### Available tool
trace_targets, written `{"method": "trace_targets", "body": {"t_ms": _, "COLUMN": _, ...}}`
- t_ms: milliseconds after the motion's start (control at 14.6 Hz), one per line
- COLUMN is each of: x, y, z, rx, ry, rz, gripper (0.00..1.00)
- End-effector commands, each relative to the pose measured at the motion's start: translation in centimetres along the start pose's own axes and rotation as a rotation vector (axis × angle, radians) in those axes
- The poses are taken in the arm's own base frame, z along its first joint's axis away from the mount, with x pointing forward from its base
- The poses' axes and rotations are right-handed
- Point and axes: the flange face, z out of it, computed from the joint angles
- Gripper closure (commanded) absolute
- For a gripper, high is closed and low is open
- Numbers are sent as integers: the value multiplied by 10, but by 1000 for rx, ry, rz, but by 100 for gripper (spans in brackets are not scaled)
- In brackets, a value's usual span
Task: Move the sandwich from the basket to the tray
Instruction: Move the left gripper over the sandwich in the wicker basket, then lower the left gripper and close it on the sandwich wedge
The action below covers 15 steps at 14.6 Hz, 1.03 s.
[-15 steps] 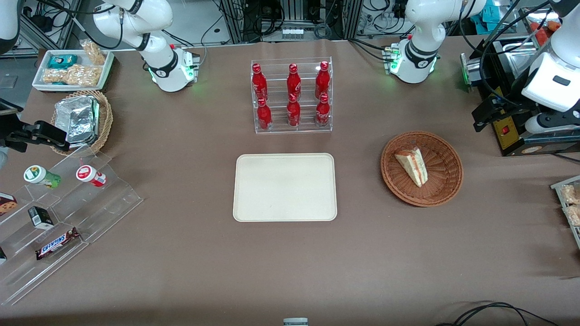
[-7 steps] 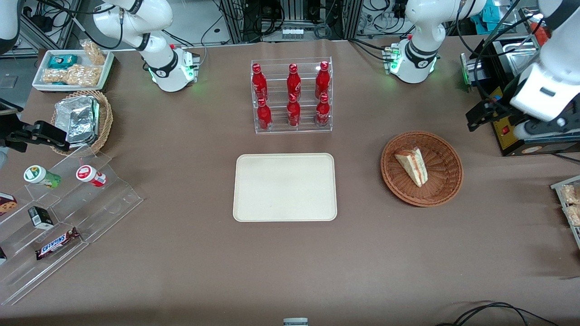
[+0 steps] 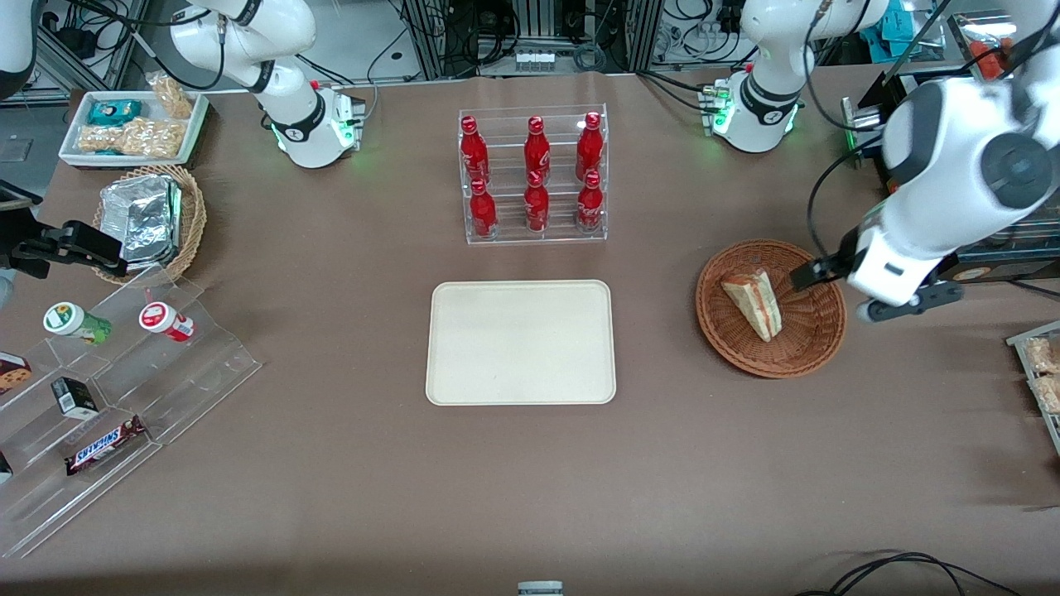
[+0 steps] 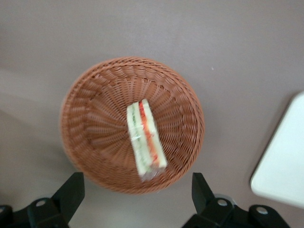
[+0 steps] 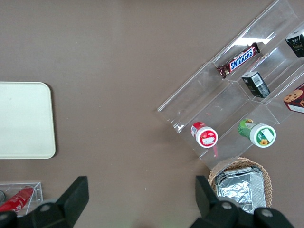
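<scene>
The sandwich, a pale wedge with red and green filling, lies in the round brown wicker basket. The cream tray sits flat in the middle of the table, bare, beside the basket toward the parked arm's end. My gripper hovers over the basket's rim on the side toward the working arm's end, well above it. In the left wrist view the sandwich rests in the basket, the gripper is open with its fingers spread wide and holding nothing, and a tray corner shows.
A clear rack of red bottles stands farther from the front camera than the tray. Toward the parked arm's end are a tan basket with foil packets, a stepped acrylic stand with snacks and a white snack tray.
The left arm has swung down from beside the black box at its end of the table, and its gripper now hangs over the basket's rim. The sandwich has not moved.
</scene>
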Motion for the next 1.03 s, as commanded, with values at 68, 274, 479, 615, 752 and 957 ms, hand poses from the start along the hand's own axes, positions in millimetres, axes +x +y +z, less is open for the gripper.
{"method": "trace_targets", "body": {"t_ms": 68, "x": -18, "y": 3, "z": 62, "rx": -50, "ry": 54, "rz": -216, "gripper": 0}}
{"method": "trace_targets", "body": {"t_ms": 274, "x": -22, "y": 18, "z": 97, "rx": -30, "ry": 10, "rz": -309, "gripper": 0}}
{"method": "trace_targets", "body": {"t_ms": 479, "x": -24, "y": 16, "z": 113, "rx": -14, "ry": -20, "rz": -327, "gripper": 0}}
{"method": "trace_targets", "body": {"t_ms": 615, "x": -24, "y": 16, "z": 123, "rx": -5, "ry": -38, "rz": -335, "gripper": 0}}
{"method": "trace_targets", "body": {"t_ms": 752, "x": -24, "y": 14, "z": 137, "rx": 7, "ry": -63, "rz": -337, "gripper": 0}}
{"method": "trace_targets", "body": {"t_ms": 957, "x": -21, "y": 13, "z": 155, "rx": 11, "ry": -82, "rz": -342, "gripper": 0}}
